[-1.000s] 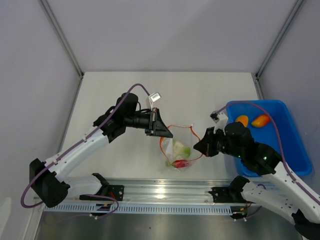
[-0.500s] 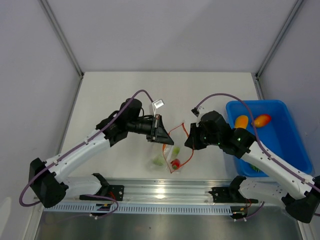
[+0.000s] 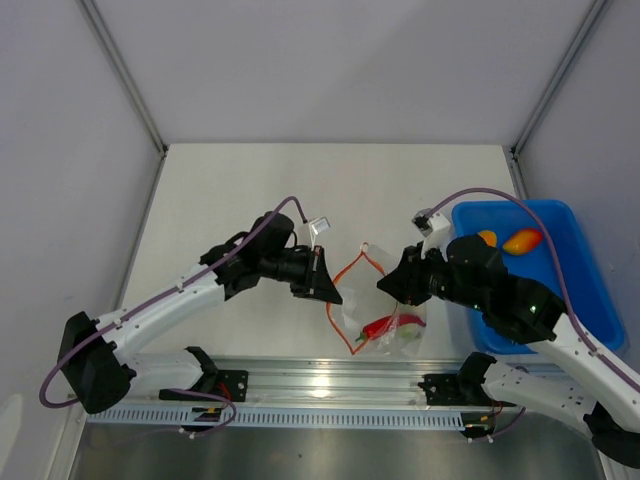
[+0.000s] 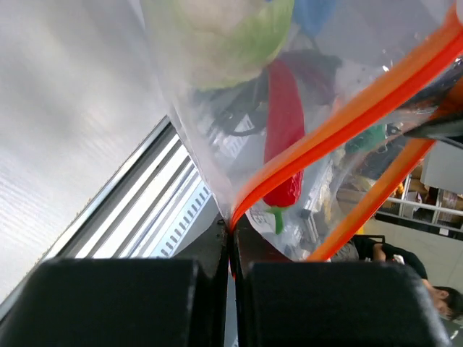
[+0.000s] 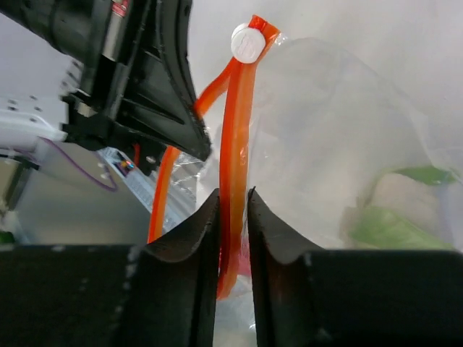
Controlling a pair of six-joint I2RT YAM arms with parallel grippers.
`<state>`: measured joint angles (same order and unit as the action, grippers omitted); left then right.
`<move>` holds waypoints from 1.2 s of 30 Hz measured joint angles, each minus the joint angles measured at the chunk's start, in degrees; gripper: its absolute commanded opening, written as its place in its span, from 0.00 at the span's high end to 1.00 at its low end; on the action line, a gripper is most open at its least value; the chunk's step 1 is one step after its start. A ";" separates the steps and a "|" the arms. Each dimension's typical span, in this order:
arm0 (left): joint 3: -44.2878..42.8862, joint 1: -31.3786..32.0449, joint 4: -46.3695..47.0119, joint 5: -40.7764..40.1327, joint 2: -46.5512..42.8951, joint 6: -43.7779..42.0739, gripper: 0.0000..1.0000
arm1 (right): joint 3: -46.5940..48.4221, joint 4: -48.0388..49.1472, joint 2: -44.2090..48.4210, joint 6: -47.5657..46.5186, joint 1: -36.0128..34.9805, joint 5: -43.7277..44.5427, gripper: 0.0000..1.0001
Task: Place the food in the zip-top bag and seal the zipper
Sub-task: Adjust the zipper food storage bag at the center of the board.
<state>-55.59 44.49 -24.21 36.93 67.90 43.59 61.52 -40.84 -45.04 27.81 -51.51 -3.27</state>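
A pale table (image 3: pixel 300 190) sits enclosed by plain grey walls (image 3: pixel 330 70), with a metal rail (image 3: pixel 330 380) along its near edge. The two arms reach inward from that edge and meet over the table's near middle. A blue plastic bin (image 3: pixel 590 300) stands on the table at the far right, behind the right arm.

Between the two wrists hangs the clear zip-top bag (image 3: pixel 392 335), its body sagging toward the rail. The left gripper (image 4: pixel 231 235) is pinched fully together on the middle of one side of the orange-red zipper (image 4: pixel 347 116), which emerges from between its fingertips. The right gripper (image 5: pixel 233 217) has the zipper (image 5: pixel 235 144) running up through its narrow gap. The fingers stand close on either side, and whether they clamp the zipper or only flank it cannot be told. The bag's mouth gapes in a loop between the grippers.

Inside the bag lie a white-and-pale-green vegetable (image 4: pixel 217 36) and a red chili pepper (image 4: pixel 283 123). Two orange-yellow fruits (image 3: pixel 521 240) rest in the bin. A small white slider (image 5: pixel 247 42) caps the zipper's far end.
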 measured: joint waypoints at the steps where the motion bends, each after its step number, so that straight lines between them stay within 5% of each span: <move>1: 1.01 0.02 -0.04 -0.17 0.09 0.24 0.99 | 0.00 -0.55 -0.61 -0.22 0.00 0.15 0.70; 8: 1.70 0.13 5.05 -0.07 -0.17 3.04 0.99 | 0.00 -5.51 -3.48 -1.55 -0.02 1.64 0.64; 19: 1.70 0.17 7.76 -0.11 -0.42 4.37 0.99 | 4.70 -9.55 -2.75 -1.81 -0.02 8.41 0.31; 25: 1.70 0.17 7.69 -0.26 -0.44 3.96 0.99 | 13.75 -12.07 -6.51 -1.92 2.43 17.29 0.21; 30: 1.70 0.17 7.23 0.52 -0.59 3.23 0.99 | 17.25 -11.63 -11.80 -2.32 17.73 23.80 0.25; 36: 1.64 0.17 6.05 1.99 -1.62 0.66 1.00 | 10.03 -6.51 -18.03 -2.43 45.55 16.63 0.29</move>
<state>-53.95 44.66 -18.15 38.92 66.28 44.25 71.55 -47.35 -63.07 25.39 -5.96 13.37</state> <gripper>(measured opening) 0.005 0.711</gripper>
